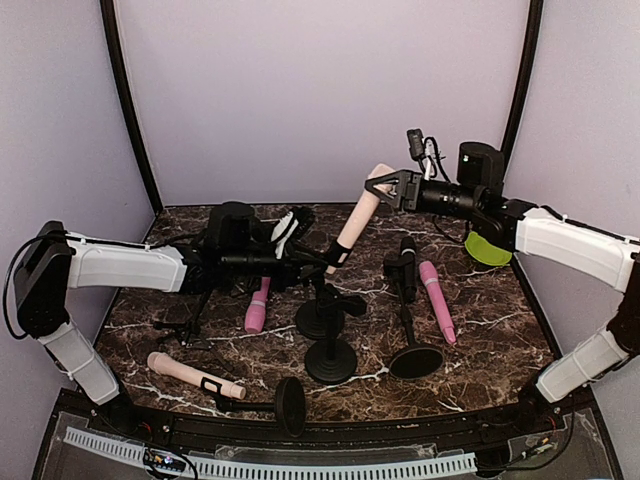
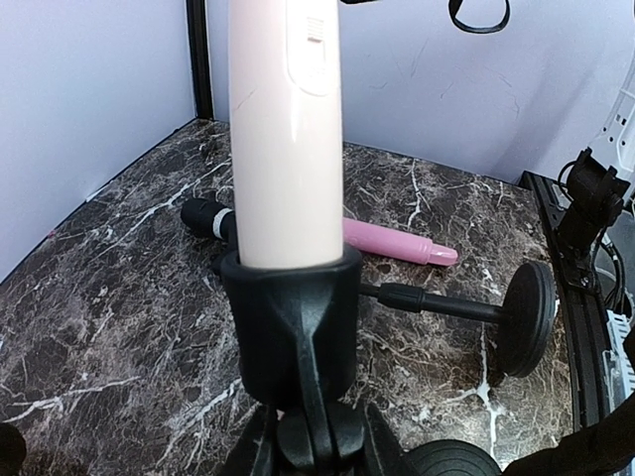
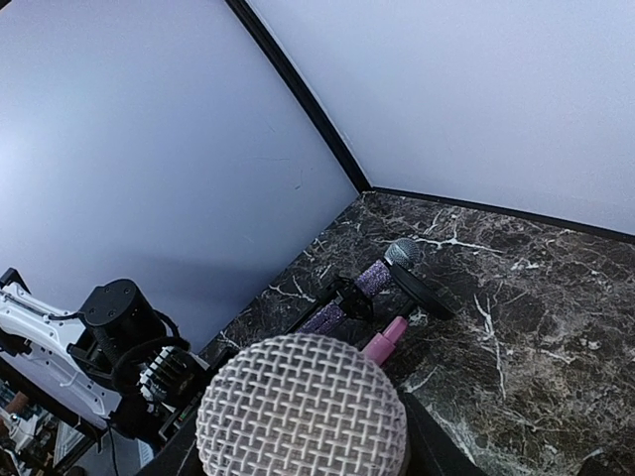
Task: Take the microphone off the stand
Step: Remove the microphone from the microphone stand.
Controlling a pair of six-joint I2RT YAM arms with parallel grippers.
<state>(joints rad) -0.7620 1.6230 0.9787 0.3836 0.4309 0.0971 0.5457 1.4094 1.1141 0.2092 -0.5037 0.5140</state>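
A pale cream microphone [image 1: 356,220] stands tilted in the black clip [image 1: 339,252] of a stand [image 1: 322,318] near the table's middle. My right gripper [image 1: 384,184] is shut on its upper end, and the mesh head [image 3: 303,407] fills the bottom of the right wrist view between dark fingers [image 3: 433,448]. My left gripper [image 1: 316,264] is shut on the stand just under the clip. In the left wrist view the clip [image 2: 290,327] cups the microphone's body [image 2: 286,129], with my left gripper [image 2: 313,448] closed round the joint below it.
Two pink microphones [image 1: 437,300] [image 1: 257,306] lie on the marble table [image 1: 480,330]. A black microphone lies in a tipped stand [image 1: 415,360]. Another cream microphone [image 1: 188,373] lies in a tipped stand [image 1: 290,405] at the front. A second round base [image 1: 331,361] and a green object [image 1: 487,249] are close by.
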